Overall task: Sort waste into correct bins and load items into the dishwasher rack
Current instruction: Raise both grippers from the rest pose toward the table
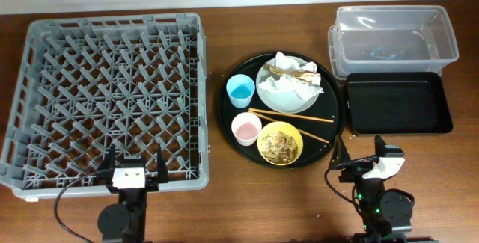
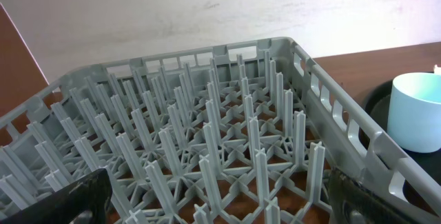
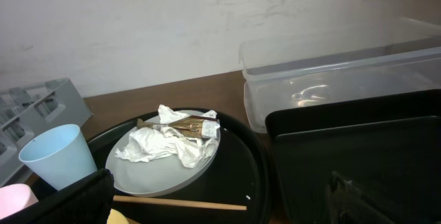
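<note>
While both arms waited, nothing was yet sorted.
Left gripper (image 1: pixel 135 165) and right gripper (image 1: pixel 358 153) stood wide open, empty; the loaded tray (image 1: pixel 222 113) lay between rack (image 1: pixel 112 20) and bins (image 1: pixel 389 9), presumably within either arm's reach.

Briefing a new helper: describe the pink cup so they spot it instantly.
Find the round black tray right of the grey plastic dishwasher rack. At its front left sits the small pink cup, beside the yellow bowl; the other cup is blue.
</note>
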You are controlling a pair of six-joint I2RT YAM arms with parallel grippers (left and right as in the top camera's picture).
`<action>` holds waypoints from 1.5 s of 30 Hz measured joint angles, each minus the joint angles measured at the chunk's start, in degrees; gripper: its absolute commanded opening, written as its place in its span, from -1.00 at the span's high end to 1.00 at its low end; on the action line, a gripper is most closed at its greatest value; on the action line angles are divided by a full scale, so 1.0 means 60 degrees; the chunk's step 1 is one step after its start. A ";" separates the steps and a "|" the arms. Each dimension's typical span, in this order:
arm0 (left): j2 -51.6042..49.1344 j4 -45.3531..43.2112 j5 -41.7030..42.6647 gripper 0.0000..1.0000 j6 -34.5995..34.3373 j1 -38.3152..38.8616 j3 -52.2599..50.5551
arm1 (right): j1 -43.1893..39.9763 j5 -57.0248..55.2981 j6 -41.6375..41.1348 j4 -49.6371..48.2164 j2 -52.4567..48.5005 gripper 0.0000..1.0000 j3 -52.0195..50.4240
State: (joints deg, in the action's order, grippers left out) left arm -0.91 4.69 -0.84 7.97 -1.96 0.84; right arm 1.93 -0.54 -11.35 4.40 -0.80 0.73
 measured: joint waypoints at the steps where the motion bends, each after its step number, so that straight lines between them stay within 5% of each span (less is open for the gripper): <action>1: 0.0000 0.0000 0.0000 -0.99 -0.0004 0.0000 0.0000 | 0.0000 0.0000 0.0004 0.0000 0.0000 -0.97 0.0000; 31: 0.0000 -0.0288 0.0000 -0.99 -0.0004 0.0000 -0.0015 | 0.0000 0.0000 0.0000 0.0000 0.0000 -0.97 0.0000; 45: -0.0007 -0.1402 0.2044 -0.99 0.0000 0.0000 0.0025 | 0.0000 0.0000 0.0754 -0.1606 0.0000 -0.97 0.0492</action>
State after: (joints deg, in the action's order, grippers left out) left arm -0.95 -3.73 11.42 7.97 -1.96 0.99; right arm 1.93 -0.54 -6.83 -5.23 -0.80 3.68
